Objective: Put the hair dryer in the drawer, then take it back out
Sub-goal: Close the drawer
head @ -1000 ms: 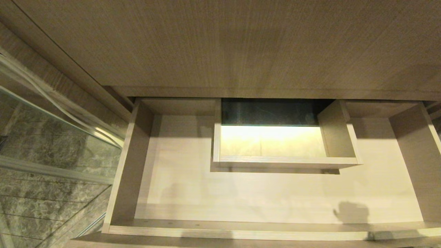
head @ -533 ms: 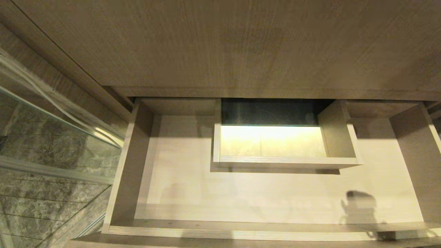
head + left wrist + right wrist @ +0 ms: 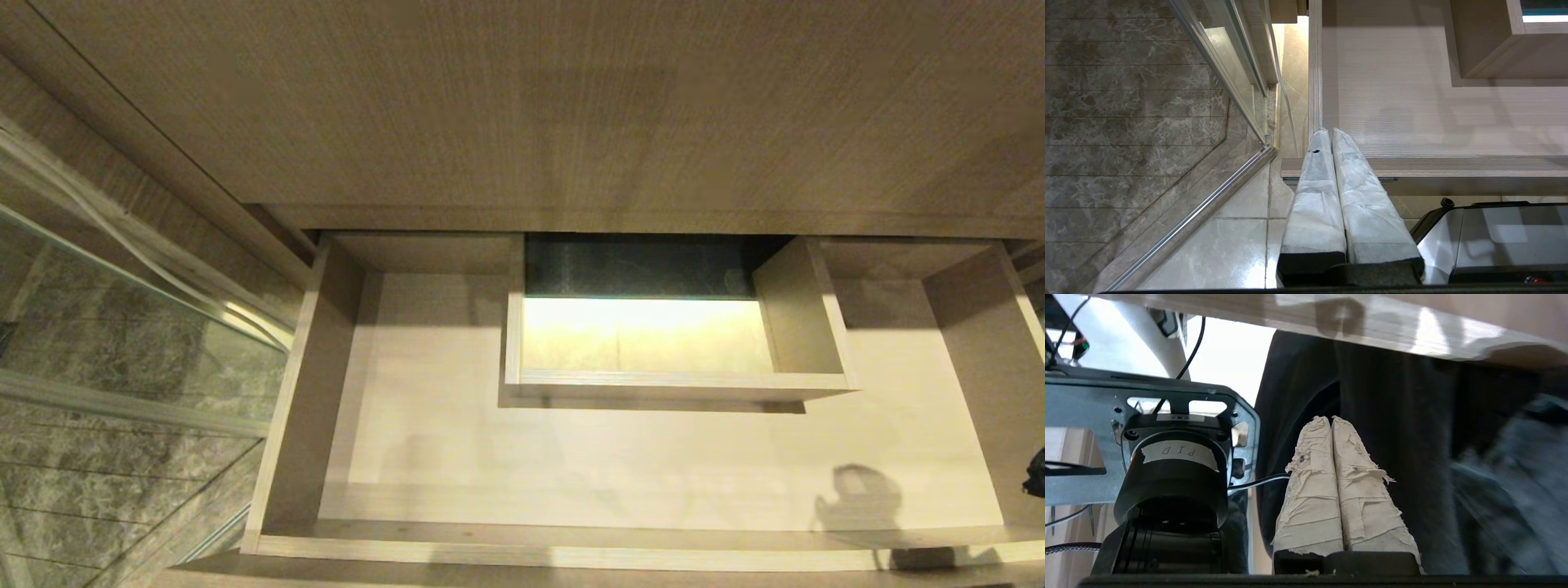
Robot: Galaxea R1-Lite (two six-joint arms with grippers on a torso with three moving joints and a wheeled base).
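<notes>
While drawer (image 3: 424,457) sits pulled wide open under wood vanity front (image 3: 522,106), no hair dryer visible in any view, so can't say where it is. Boxed cut-out (image 3: 678,384) in drawer middle, lit from below. Left gripper (image 3: 1329,132) hangs off drawer's front left corner, taped fingers pressed together, nothing held. Right gripper (image 3: 1331,419) also pinched tight, empty, pointing at dark fabric (image 3: 1380,437) beneath wooden edge. Glass panel (image 3: 122,343) at left.
</notes>
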